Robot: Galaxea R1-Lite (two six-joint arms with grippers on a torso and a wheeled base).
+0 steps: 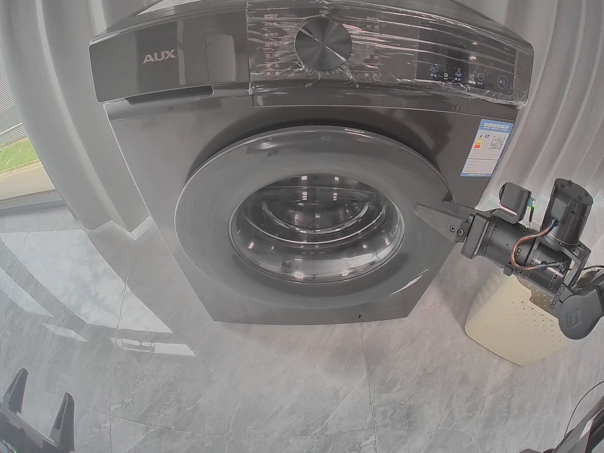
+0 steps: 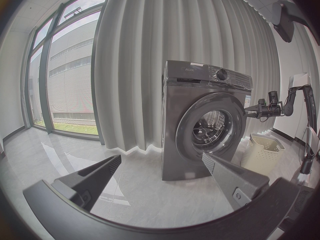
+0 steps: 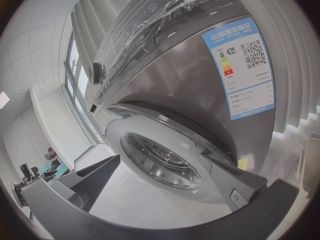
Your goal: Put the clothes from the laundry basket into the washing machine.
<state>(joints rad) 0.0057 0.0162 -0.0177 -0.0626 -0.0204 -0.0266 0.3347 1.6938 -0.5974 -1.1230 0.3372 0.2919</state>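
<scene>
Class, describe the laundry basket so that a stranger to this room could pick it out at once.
Start at the big dark grey front-loading washing machine before the pale pleated curtain. On the grey tiled floor to its right stands a cream plastic laundry basket. Its light colour and walls dotted with small holes set it apart.

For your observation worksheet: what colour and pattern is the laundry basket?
The laundry basket is cream, dotted with small holes; clearest in the left wrist view.

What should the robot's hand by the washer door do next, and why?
Probably close the right gripper on the right edge of the door and pull it open: the door is shut, and the open gripper sits at that edge.
</scene>
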